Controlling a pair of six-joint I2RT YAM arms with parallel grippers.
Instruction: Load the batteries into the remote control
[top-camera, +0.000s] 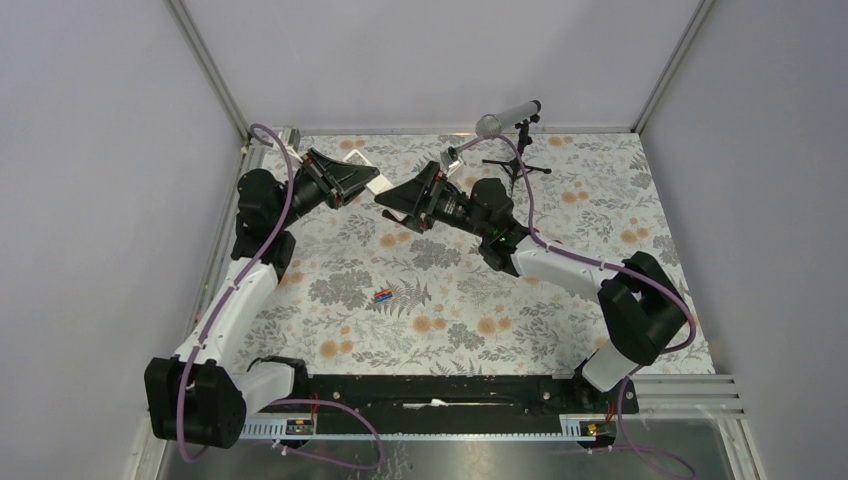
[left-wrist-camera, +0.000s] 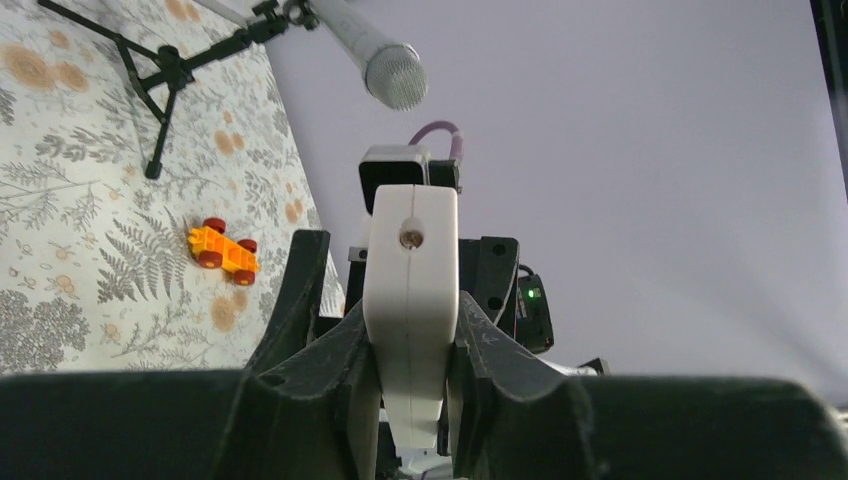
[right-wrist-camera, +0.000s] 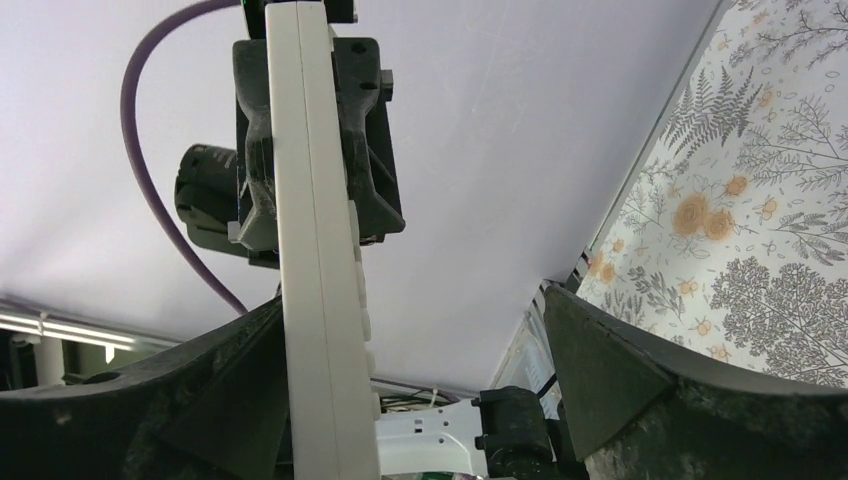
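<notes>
The remote control (left-wrist-camera: 410, 290) is a slim white bar held off the table, with my left gripper (left-wrist-camera: 412, 380) shut on one end of it. In the right wrist view the remote control (right-wrist-camera: 310, 250) runs edge-on along the left finger of my right gripper (right-wrist-camera: 412, 300), which is open with a wide gap on the other side. From above, both grippers meet at the back of the table, left gripper (top-camera: 345, 185) facing right gripper (top-camera: 398, 197). The batteries (top-camera: 382, 295), red and blue, lie together on the floral mat mid-table, apart from both grippers.
An orange toy car (left-wrist-camera: 224, 249) with red wheels sits on the mat. A microphone (top-camera: 505, 115) on a small black tripod (top-camera: 520, 165) stands at the back. My left wrist camera is near the back left corner. Grey walls enclose the table.
</notes>
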